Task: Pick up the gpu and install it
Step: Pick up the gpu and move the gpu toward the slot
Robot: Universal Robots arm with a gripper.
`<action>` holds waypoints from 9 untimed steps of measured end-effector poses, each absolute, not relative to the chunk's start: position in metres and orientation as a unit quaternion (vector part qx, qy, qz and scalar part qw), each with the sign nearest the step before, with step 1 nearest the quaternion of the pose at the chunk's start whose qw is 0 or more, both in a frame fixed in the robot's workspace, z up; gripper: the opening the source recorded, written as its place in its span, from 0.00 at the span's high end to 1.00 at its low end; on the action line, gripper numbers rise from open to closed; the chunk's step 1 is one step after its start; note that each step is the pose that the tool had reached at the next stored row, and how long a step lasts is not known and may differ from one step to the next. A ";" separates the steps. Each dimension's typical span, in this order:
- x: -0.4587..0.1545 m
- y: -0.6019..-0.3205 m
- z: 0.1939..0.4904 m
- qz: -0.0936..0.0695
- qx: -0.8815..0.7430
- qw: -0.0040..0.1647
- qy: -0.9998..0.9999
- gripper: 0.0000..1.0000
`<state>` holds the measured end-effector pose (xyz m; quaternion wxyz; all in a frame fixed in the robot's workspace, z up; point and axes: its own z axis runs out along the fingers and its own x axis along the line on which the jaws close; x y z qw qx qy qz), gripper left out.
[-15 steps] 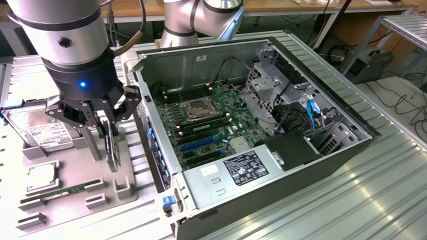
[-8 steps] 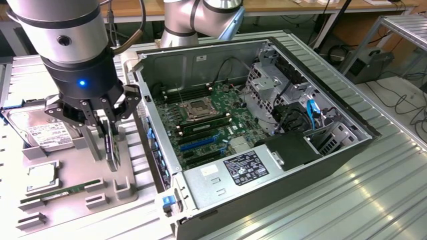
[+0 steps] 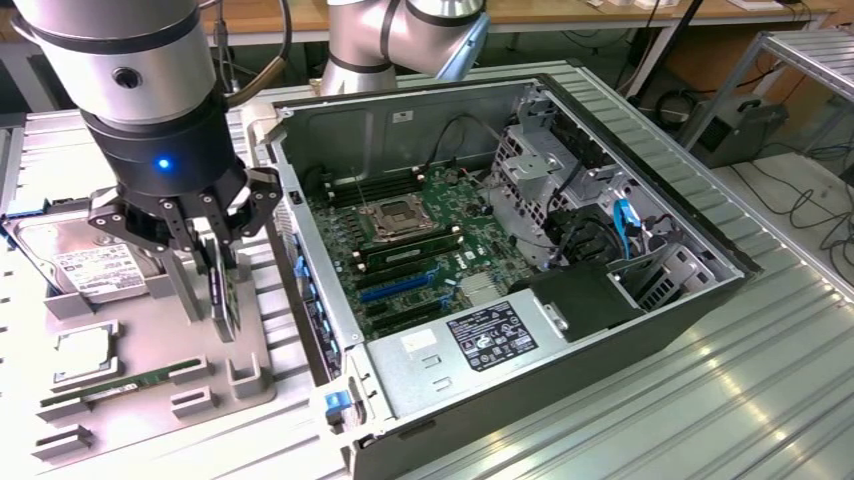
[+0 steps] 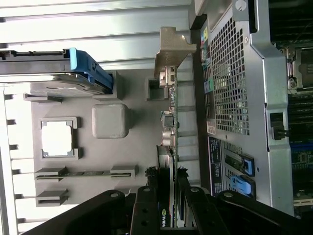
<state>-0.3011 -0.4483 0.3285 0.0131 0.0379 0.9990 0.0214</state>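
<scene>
The gripper [image 3: 214,270] [image 4: 167,208] looks clamped on the gpu [image 3: 223,300] [image 4: 171,122], which stands on edge over the grey tray [image 3: 147,330] just beside the computer case [image 3: 534,400]. With so narrow a hold, the thin card could tilt or slip, and its metal bracket [image 4: 171,49] might snag the case wall. I count one gpu, one hard drive [image 3: 80,265], one memory stick [image 3: 127,385], one processor chip [image 3: 83,347] and one case.

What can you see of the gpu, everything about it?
The gpu is a slim dark card with a green board edge and a silver metal bracket at one end. It stands on edge over the grey tray, beside the open case. The gripper is shut on its two flat faces. Whether it rests on the tray I cannot tell.
</scene>
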 end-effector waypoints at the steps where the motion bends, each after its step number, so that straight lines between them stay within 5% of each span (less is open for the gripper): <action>1: -0.301 -0.448 0.329 0.021 0.038 0.013 0.999 0.74; 9: -0.301 -0.448 0.331 0.021 0.038 0.013 0.999 0.74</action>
